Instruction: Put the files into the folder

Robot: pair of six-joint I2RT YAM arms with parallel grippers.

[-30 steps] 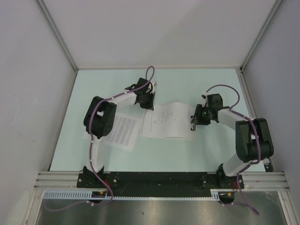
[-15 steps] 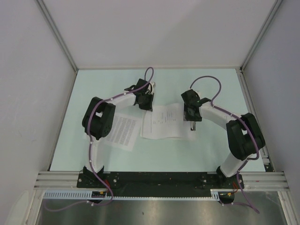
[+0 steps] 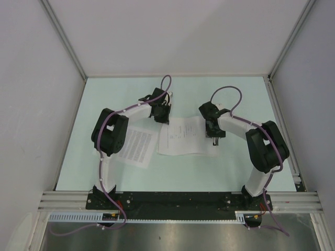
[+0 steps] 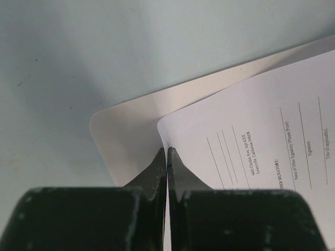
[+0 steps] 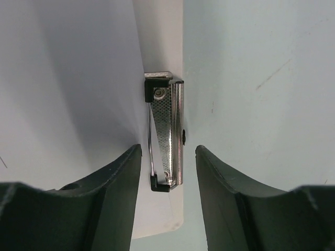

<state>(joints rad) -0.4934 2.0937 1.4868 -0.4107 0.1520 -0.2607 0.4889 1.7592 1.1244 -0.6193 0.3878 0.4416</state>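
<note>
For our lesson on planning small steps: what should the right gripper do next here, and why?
Probably close the right gripper on the folder's metal clip to squeeze it open. Its open jaws straddle the clip, while the left gripper pinches the signature sheet's corner over the folder, ready to slide further under.

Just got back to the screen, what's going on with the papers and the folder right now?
The left gripper is shut on a corner of the sparser printed sheet, which lies on top of the white folder. The right gripper is open, with a finger on either side of the metal clip at the folder's short edge. The densely printed sheet lies apart on the table, partly under the left arm. The sparser sheet's edge already looks partly tucked under the clip.
</note>
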